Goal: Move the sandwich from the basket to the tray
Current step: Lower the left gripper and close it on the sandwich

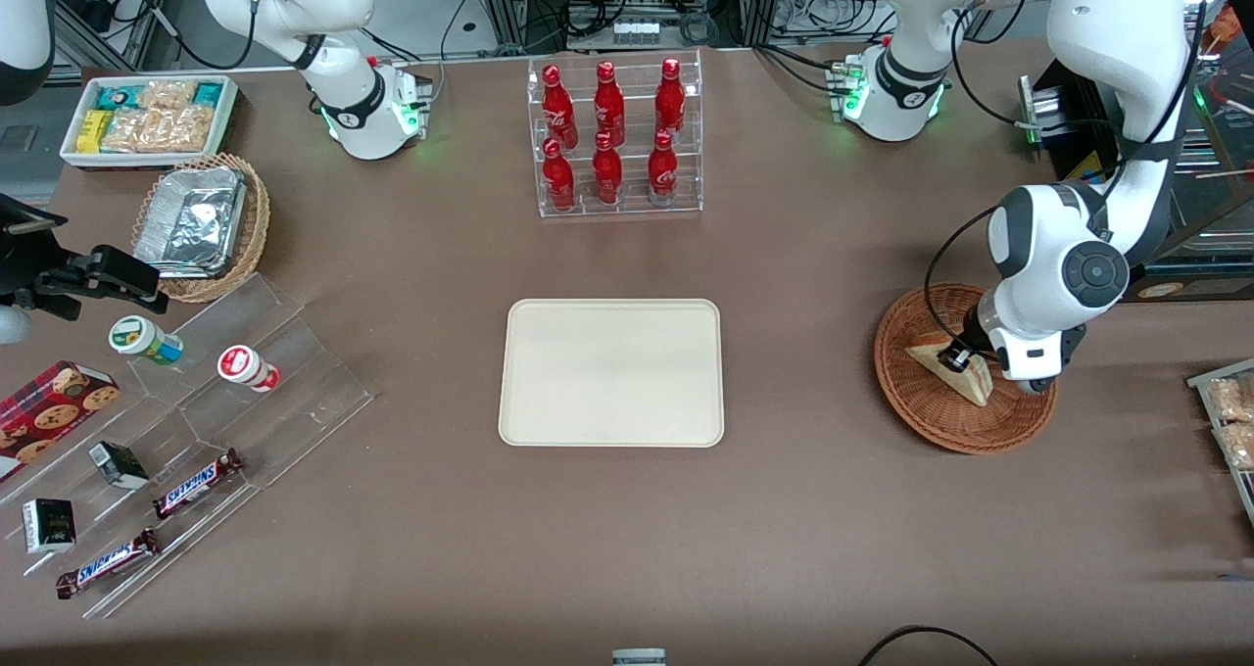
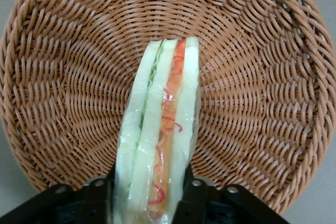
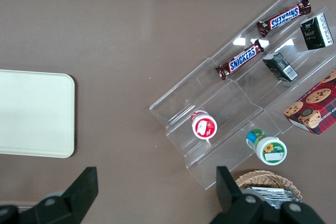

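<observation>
The sandwich (image 1: pixel 973 385), a wrapped wedge of white bread with orange-red and green layers, stands on edge in the reddish-brown wicker basket (image 1: pixel 931 423) toward the working arm's end of the table. My left gripper (image 1: pixel 980 364) is down in the basket. In the left wrist view its black fingers (image 2: pixel 191 195) press on both bread faces of the sandwich (image 2: pixel 163 114), shut on it over the woven basket floor (image 2: pixel 252 77). The cream tray (image 1: pixel 611 372) lies bare at the table's middle; it also shows in the right wrist view (image 3: pixel 31 114).
A clear rack of red bottles (image 1: pixel 615 137) stands farther from the front camera than the tray. Toward the parked arm's end are a clear stepped stand with snacks (image 1: pixel 196 402), a lighter wicker basket with a foil tray (image 1: pixel 201 225) and a white bin of packets (image 1: pixel 147 118).
</observation>
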`<move>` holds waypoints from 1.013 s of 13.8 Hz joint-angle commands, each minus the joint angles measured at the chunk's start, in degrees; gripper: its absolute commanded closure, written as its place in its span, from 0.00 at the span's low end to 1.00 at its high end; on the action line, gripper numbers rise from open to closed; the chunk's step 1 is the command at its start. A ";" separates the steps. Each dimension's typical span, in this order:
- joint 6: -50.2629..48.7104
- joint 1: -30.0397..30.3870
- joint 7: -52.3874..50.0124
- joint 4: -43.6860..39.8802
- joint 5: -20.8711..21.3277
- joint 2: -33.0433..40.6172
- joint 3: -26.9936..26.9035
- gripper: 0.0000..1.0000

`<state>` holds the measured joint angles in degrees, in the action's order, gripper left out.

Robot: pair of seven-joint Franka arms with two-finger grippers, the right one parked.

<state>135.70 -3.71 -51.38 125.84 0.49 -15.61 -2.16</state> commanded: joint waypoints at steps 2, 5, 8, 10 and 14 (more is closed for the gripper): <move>-0.78 -0.07 -0.13 -0.24 0.21 1.02 -0.04 0.85; -7.61 -0.07 -0.04 -2.95 1.88 2.77 -0.04 0.86; -16.75 -0.42 0.14 -7.17 4.08 5.23 0.05 0.87; -23.78 -1.12 0.22 -11.99 4.08 5.76 0.75 0.86; -33.81 -6.20 -0.74 -21.23 3.99 5.77 1.81 0.86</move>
<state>106.03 -6.86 -51.13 108.99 3.64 -9.38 -0.41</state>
